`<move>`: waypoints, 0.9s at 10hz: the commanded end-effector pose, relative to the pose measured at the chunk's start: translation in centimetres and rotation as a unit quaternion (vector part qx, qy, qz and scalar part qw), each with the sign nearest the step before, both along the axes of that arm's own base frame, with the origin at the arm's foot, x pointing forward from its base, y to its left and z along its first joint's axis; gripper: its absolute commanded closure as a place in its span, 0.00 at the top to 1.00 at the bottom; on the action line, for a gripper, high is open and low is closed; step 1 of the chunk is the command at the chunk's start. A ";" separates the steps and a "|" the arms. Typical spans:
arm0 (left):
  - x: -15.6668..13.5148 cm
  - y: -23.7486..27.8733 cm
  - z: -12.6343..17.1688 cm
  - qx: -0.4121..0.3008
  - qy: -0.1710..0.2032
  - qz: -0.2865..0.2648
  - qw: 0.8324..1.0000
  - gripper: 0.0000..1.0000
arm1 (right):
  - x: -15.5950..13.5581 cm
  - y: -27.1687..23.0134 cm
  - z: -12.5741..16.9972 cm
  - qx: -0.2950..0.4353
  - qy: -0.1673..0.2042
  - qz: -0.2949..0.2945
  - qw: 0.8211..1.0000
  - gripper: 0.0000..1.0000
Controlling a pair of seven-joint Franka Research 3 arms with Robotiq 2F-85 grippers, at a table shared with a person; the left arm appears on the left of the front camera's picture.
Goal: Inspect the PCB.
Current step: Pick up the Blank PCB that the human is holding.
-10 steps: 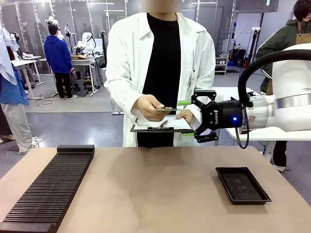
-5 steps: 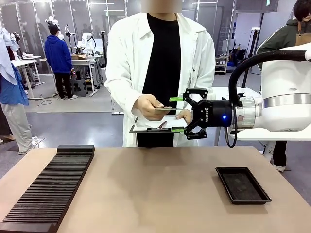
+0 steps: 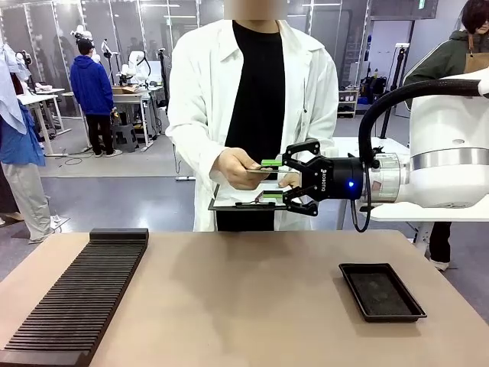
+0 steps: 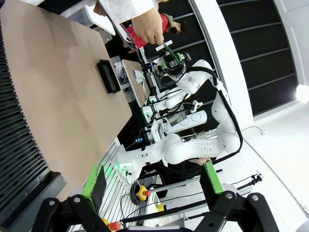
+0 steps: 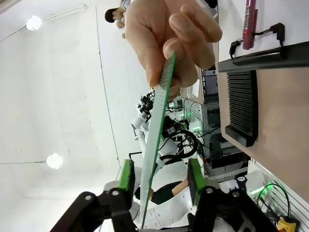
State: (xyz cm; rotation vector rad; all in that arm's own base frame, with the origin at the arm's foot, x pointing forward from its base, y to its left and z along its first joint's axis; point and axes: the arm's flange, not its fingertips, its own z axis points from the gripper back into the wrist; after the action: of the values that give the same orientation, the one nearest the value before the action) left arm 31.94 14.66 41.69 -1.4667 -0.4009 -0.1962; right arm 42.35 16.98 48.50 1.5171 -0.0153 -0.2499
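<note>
the right gripper (image 5: 160, 170) is holding its jaws spread, one green pad on each side of the pcb (image 5: 161, 111), with a gap showing on both sides in the right wrist view. the board is showing edge-on, so its face is hard to make out. the person's hand (image 5: 169, 34) is pinching its far end above a clipboard (image 3: 244, 202). the left gripper (image 4: 152, 174) is hanging with jaws spread on nothing, its base cut off at the bottom edge. a black tray (image 3: 380, 290) is lying on the table (image 3: 229, 306).
</note>
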 end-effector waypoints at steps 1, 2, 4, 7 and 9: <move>-0.1 0.1 0.1 0.004 0.002 -0.002 1.000 1.00 | 0.3 0.5 0.0 0.008 -0.008 -0.009 1.000 0.00; -0.1 0.1 0.1 0.004 0.002 -0.002 1.000 1.00 | 0.3 0.4 0.0 0.011 -0.006 -0.011 1.000 0.05; -0.1 0.1 0.1 0.004 0.002 -0.002 1.000 1.00 | 0.3 0.3 0.1 0.012 -0.006 -0.013 1.000 0.00; -0.1 0.1 0.1 0.004 0.002 -0.002 1.000 1.00 | 0.5 0.4 0.0 0.013 -0.004 -0.014 1.000 0.00; -0.1 0.1 0.1 0.004 0.002 -0.002 1.000 1.00 | 0.5 0.4 -0.2 0.012 -0.002 -0.014 1.000 0.00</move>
State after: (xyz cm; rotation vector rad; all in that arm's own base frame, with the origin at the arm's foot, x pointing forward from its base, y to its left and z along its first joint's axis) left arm 31.94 14.66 41.69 -1.4667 -0.4009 -0.1962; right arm 42.45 16.89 48.31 1.5263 -0.0136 -0.2622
